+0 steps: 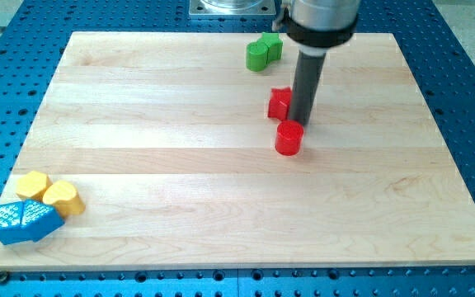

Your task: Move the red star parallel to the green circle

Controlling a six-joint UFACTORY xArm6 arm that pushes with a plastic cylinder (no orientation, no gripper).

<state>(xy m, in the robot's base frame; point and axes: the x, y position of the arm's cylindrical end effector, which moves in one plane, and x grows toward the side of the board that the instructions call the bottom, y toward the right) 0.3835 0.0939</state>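
- Left of my tip (pixel 302 124), touching it, sits the red star (pixel 279 103).
- Just below: red cylinder (pixel 289 137).
- Up-left: green blocks (pixel 263 51).
- End effector: plain rod, no jaws.

Tip (pixel 300 124) sits wedged between red star (pixel 279 103) on the view's left and red cylinder (pixel 289 138) just below it, touching or nearly so. Green blocks (pixel 264 51) crowd the top edge above. Yellow pair (pixel 52 193) and blue blocks (pixel 23 221) block the bottom-left corner. Board (pixel 180 148) centre, whole right side, bottom edge open.
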